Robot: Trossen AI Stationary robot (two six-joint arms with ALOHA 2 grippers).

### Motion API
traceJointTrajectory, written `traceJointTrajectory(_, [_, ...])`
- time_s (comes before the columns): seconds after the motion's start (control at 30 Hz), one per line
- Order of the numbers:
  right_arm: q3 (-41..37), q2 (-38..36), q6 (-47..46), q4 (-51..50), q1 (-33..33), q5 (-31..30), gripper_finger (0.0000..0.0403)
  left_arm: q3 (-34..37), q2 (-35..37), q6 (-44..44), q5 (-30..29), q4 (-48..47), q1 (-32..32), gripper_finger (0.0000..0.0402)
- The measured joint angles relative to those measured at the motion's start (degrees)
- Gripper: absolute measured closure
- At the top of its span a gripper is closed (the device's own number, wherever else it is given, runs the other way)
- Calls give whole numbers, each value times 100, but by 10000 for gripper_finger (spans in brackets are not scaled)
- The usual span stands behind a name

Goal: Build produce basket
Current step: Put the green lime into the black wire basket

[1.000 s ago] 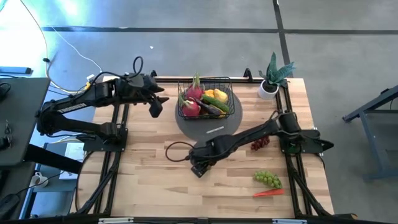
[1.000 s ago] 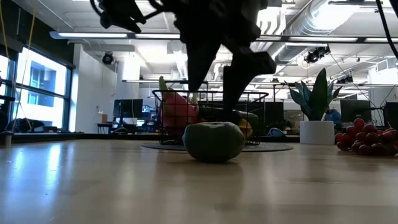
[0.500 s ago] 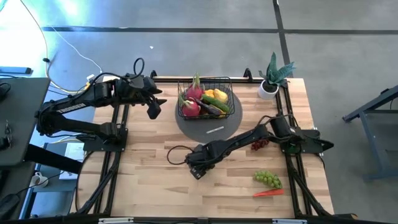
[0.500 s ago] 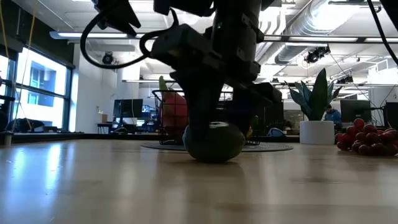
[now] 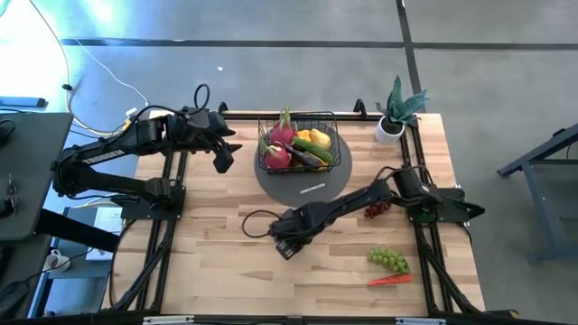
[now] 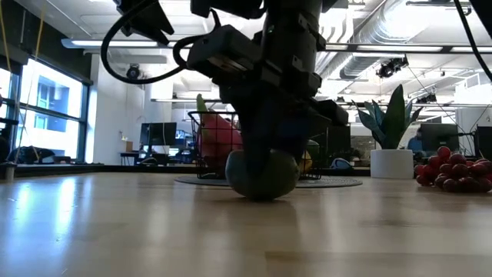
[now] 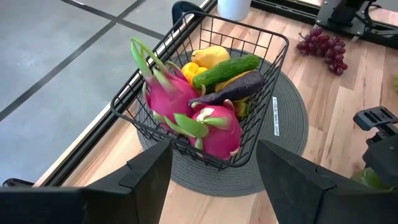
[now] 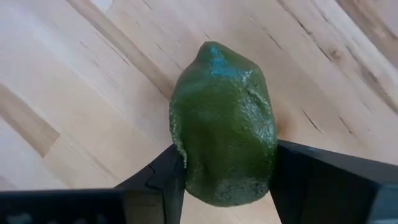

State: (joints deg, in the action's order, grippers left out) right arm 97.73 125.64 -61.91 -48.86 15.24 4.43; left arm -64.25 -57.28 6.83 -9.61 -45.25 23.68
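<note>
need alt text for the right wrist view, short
A dark green, lime-like fruit lies on the light wooden table, filling the middle of the picture. The right gripper has its dark jaws against the fruit's two sides.

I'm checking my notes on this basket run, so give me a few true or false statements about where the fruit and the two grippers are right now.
1. The right gripper has its fingers on both sides of a green fruit on the table. True.
2. The basket is empty. False: it holds dragon fruits, a cucumber and more.
3. The red grapes are in the basket. False: they lie on the table.
4. The left gripper hangs beside the basket, holding nothing. True.
</note>
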Motion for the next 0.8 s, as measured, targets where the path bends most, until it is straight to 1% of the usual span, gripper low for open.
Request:
traceJointTrajectory(0.27, [14, -239, 458, -20, -254, -15, 251, 0, -2, 0, 0, 2, 2, 179])
traceJointTrajectory(0.47, [14, -566, 912, -58, -563, -231, 251, 0, -2, 0, -4, 0, 2, 179])
traceJointTrajectory(0.8, [14, -1390, 1826, -16, -1213, -306, 251, 0, -4, 2, -4, -46, 2, 179])
